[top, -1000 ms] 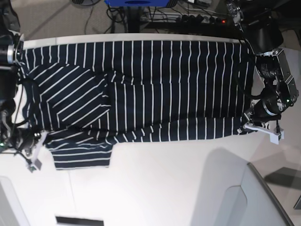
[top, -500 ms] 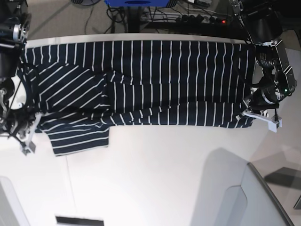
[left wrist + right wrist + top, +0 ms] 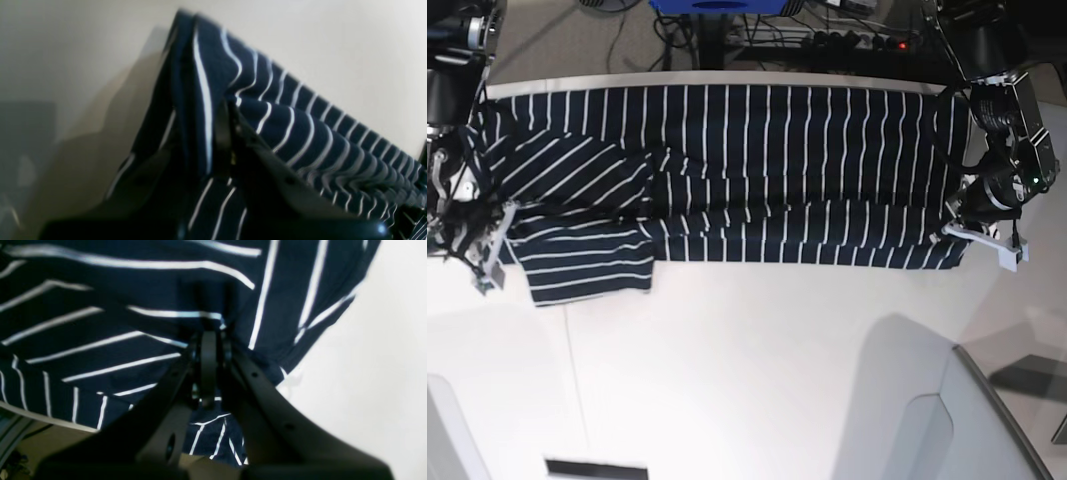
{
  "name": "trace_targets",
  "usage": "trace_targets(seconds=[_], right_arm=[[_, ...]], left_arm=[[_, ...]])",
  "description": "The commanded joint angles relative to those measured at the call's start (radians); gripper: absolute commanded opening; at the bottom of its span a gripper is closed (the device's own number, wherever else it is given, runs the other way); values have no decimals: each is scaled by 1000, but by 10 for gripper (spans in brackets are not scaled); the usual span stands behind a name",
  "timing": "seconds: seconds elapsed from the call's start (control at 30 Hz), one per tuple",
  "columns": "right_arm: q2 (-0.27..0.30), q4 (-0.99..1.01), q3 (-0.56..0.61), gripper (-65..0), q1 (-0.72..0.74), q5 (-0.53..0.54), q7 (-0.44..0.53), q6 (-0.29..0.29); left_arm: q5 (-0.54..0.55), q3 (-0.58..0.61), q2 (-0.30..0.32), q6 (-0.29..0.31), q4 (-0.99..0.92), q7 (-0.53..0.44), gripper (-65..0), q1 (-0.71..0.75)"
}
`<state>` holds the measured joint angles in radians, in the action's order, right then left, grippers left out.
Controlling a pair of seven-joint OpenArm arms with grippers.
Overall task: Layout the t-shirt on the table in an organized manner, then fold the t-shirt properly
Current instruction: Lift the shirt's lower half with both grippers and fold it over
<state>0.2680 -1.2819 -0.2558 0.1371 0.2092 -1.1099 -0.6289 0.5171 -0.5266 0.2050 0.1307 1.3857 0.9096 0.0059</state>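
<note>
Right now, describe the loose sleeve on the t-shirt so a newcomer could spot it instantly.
Start at the white table and find the navy t-shirt stretched across its far side. Follow its near edge toward the right gripper: the sleeve is the flap jutting toward the camera. Its stripes run sideways, while the body's run front to back.

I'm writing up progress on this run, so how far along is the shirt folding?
Done: the t-shirt lies spread across the table, its near long edge already turned over the body. In hand: the left gripper and right gripper, both shut on fabric, hold that folded edge at either end. Left: the sleeve sticks out, and the long band needs folding crosswise.
</note>
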Motion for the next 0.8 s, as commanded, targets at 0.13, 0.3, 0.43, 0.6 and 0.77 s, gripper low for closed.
trace_targets(seconds=[0.13, 0.3, 0.43, 0.6, 0.77], right_arm=[[18, -51, -6, -650, -17, 3, 14, 1], [18, -45, -4, -650, -32, 3, 21, 1], [18, -45, -1, -650, -41, 2, 40, 1], [17, -43, -3, -650, -43, 2, 40, 1], [17, 18, -4, -642, -40, 2, 40, 5]], left_arm=[[7, -2, 32, 4, 21, -16, -650, 1], [7, 0, 27, 4, 13, -17, -650, 21], [4, 1, 24, 4, 5, -17, -650, 26], [-90, 1, 1, 5, -24, -86, -650, 38], [-142, 46, -6, 5, -85, -145, -650, 32]])
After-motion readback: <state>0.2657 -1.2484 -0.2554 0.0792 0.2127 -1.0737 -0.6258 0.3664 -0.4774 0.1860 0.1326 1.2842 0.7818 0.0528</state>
